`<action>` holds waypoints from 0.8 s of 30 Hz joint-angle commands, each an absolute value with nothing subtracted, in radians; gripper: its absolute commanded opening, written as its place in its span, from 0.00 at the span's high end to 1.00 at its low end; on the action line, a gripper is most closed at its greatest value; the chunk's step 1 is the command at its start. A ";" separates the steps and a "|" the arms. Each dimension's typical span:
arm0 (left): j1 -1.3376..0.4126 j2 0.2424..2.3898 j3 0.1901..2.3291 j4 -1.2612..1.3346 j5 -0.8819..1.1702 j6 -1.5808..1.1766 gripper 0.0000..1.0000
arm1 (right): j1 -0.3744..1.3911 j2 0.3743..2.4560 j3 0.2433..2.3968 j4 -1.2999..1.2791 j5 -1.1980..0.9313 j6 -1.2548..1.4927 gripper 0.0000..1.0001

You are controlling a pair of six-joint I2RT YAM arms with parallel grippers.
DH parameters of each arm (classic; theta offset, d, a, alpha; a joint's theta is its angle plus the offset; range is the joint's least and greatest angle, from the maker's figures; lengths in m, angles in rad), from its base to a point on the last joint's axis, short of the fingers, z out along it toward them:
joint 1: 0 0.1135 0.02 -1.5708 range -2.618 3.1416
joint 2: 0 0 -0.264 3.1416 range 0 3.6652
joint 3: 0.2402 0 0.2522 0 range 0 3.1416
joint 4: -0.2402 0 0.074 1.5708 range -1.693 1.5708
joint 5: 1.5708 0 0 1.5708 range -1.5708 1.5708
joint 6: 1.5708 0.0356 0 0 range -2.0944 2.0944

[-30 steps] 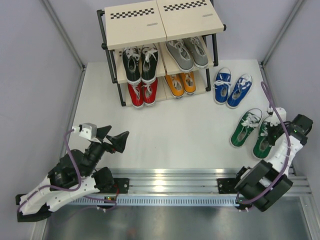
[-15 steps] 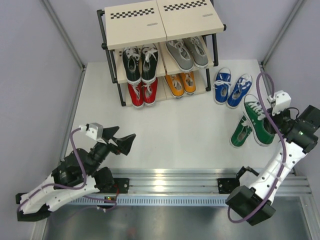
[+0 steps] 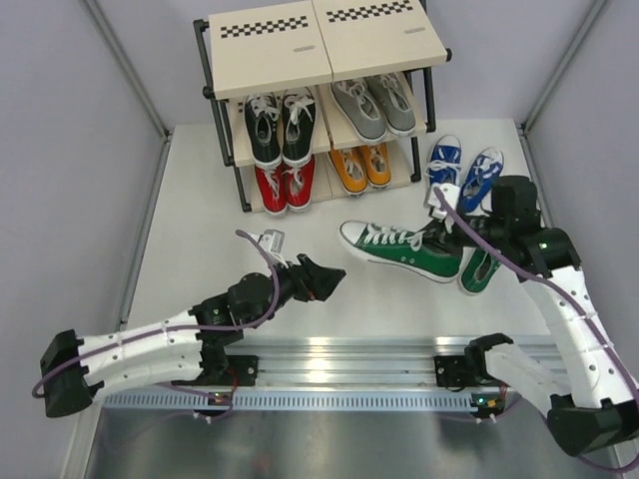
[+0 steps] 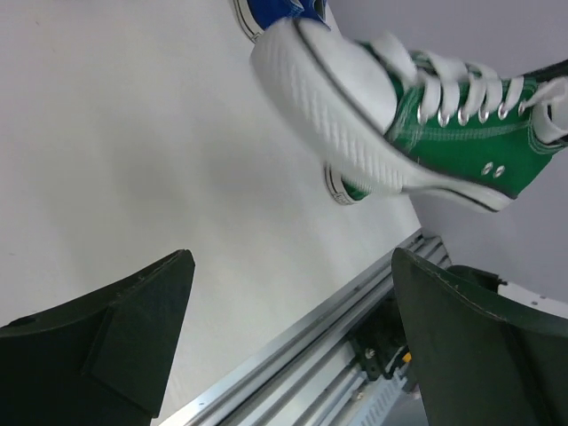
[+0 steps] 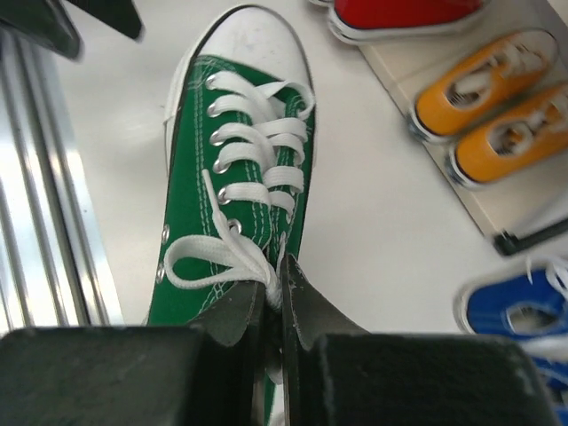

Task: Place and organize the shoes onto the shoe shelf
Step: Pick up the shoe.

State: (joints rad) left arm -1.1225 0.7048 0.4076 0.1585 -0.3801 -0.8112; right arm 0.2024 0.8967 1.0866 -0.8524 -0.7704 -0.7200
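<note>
Right gripper (image 3: 443, 236): jaws pinched nearly together on the laces and tongue of a green shoe (image 3: 397, 249). The wrist view shows the fingers (image 5: 297, 306) meeting at the front of the opening, just behind the lace bow.

Green shoe: held over the middle of the table (image 3: 200, 220), lying crosswise with its white toe cap pointing at the left arm. From the left wrist view its sole and ribbed toe bumper face the camera, so it looks to be off the surface.

Left gripper (image 3: 327, 282): jaws spread wide, nothing between them. It sits well above the table, near the shoe's toe but apart from it, aimed at the shoe.

Second green shoe (image 3: 480, 270): on the table, partly hidden under the right arm, just beside the held shoe's heel.

Blue pair (image 3: 462, 172): on the table to the right of the shelf (image 3: 300, 45), toes away from the arms.

Shelf: stands at the far side of the table, with a bare top board. Middle tier has a black pair (image 3: 280, 125) on the left and a grey pair (image 3: 374, 105) on the right. Bottom tier has a red pair (image 3: 285, 186) on the left and an orange pair (image 3: 361, 168) on the right.

A metal rail (image 3: 339, 354) runs along the near edge.
</note>
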 commanded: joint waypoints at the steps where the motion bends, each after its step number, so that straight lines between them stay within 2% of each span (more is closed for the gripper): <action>1: -1.127 0.834 0.440 0.460 -0.348 -1.057 0.02 | 0.349 0.937 1.109 -0.651 -0.760 -0.663 1.00; 6: -1.126 0.905 0.449 0.552 -0.360 -1.104 0.02 | 0.474 0.980 1.094 -0.591 -0.759 -0.632 1.00; 12: -1.126 0.900 0.396 0.587 -0.480 -1.144 0.02 | 0.491 0.979 1.072 -0.574 -0.827 -0.627 1.00; 18: -1.124 0.900 0.314 0.770 -0.549 -1.186 0.03 | 0.495 0.974 1.046 -0.586 -0.861 -0.655 1.00; 22: -1.123 0.917 0.325 0.782 -0.534 -1.187 0.10 | 0.497 0.992 1.048 -0.598 -0.861 -0.655 1.00; 24: -1.123 0.913 0.319 0.796 -0.532 -1.186 0.24 | 0.497 0.996 1.049 -0.606 -0.848 -0.658 1.00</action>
